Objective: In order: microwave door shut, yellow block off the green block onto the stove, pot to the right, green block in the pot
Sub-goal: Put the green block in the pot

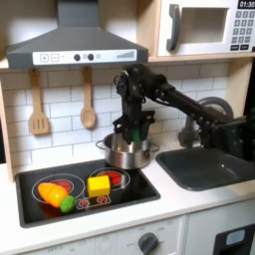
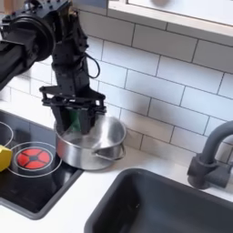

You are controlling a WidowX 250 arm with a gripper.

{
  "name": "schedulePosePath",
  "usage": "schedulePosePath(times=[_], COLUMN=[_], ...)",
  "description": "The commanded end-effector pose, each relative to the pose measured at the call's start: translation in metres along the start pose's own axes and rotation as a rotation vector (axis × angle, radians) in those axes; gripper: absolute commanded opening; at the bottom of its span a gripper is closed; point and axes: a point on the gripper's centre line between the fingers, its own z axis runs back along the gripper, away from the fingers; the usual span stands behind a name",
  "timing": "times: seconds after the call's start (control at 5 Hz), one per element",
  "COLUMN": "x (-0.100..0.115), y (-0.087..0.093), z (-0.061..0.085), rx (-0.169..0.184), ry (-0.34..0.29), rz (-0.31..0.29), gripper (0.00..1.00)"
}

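Note:
The white microwave door point(image 1: 202, 28) stands shut at the upper right of the first exterior view. In both exterior views the steel pot point(image 1: 145, 157) point(image 2: 107, 143) sits partly on the back right corner of the black stove point(image 1: 129, 189) point(image 2: 36, 187), next to the sink. My gripper point(image 1: 130, 135) point(image 2: 78, 126) points down into the pot's mouth, shut on the green block point(image 2: 78, 116), which shows between the fingers above the pot's floor. The yellow block point(image 1: 99, 185) point(image 2: 4, 157) lies on the stove near the red burner point(image 2: 32, 158).
Orange and yellow toy food point(image 1: 54, 192) and a lime-green round piece point(image 1: 67, 204) lie on the stove's left. A dark sink point(image 1: 204, 167) point(image 2: 173, 205) with a grey faucet point(image 2: 211, 155) is right of the pot. Wooden utensils point(image 1: 38, 108) hang under the range hood point(image 1: 75, 45).

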Motion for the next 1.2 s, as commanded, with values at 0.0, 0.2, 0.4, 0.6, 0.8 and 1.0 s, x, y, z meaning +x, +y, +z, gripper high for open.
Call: schedulePosePath(times=[0.0, 0.2, 0.4, 0.6, 0.8, 1.0], x=[0.006, 0.008, 0.007, 0.004, 0.001, -0.001], y=[0.0, 0.004, 0.007, 0.002, 0.005, 0.006], z=[-0.011, -0.023, -0.031, -0.038, -0.045, -0.051], rx=[0.025, 0.044, 0.05, 0.055, 0.059, 0.066], ry=[0.002, 0.019, 0.03, 0.038, 0.056, 0.072], rz=[-0.013, -0.018, -0.014, -0.032, -0.029, -0.034], gripper=[0.0, 0.0, 0.0, 0.0, 0.0, 0.0])
